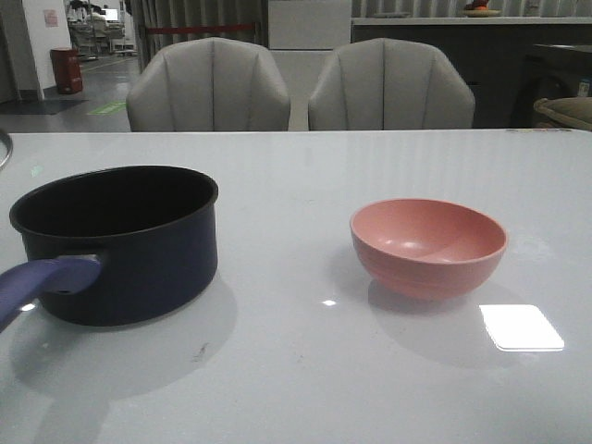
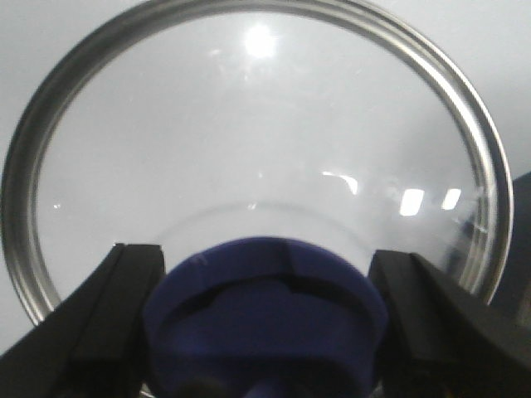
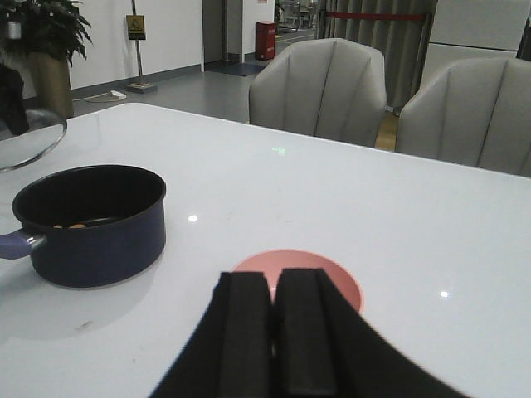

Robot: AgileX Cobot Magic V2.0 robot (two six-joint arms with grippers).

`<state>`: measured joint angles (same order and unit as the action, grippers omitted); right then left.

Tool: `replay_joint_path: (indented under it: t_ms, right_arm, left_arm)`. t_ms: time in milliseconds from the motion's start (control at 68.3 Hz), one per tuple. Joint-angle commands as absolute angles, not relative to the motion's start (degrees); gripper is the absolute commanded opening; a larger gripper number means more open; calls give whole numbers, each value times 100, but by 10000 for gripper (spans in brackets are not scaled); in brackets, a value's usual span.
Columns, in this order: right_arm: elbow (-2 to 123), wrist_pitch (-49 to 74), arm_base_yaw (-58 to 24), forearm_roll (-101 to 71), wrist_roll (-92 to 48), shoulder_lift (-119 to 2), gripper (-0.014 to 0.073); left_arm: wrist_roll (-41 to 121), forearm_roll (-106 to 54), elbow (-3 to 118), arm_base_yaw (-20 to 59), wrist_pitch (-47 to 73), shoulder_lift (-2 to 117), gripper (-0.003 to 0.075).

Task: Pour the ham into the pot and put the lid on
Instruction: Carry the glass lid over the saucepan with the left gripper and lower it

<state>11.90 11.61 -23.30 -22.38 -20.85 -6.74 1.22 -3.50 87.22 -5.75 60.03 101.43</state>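
The dark navy pot (image 1: 139,268) stands on the left of the table, its blue-purple handle (image 1: 42,282) pointing toward me. In the right wrist view the pot (image 3: 99,240) holds a few small orange ham pieces (image 3: 68,225); the front view hides them. My left gripper (image 2: 265,332) is shut on the blue knob (image 2: 265,307) of the glass lid (image 2: 249,149), with a finger against each side. The lid's rim (image 1: 3,148) shows at the front view's far left edge. My right gripper (image 3: 272,286) is shut and empty, held back short of the pink bowl (image 3: 344,286).
The pink bowl (image 1: 428,245) sits empty on the right of the white table (image 1: 296,370). Two grey chairs (image 1: 208,88) stand behind the table's far edge. A bright light reflection (image 1: 521,326) lies near the bowl.
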Motion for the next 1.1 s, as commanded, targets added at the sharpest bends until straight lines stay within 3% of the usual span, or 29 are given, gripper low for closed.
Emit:
replay_joint_path:
  t_ms: [0, 454, 1083]
  right_arm:
    - [1340, 744, -2330, -2272, -2134, -735, 144]
    - [1340, 744, -2330, -2272, -2134, -735, 144]
    - [1340, 744, -2330, -2272, -2134, -735, 144]
  left_arm:
    - [604, -1007, 9104, -252, 5912, 9606, 280]
    - [746, -1211, 9447, 1572, 6547, 9960, 281]
    - [746, -1069, 9468, 1723, 6442, 10349, 281]
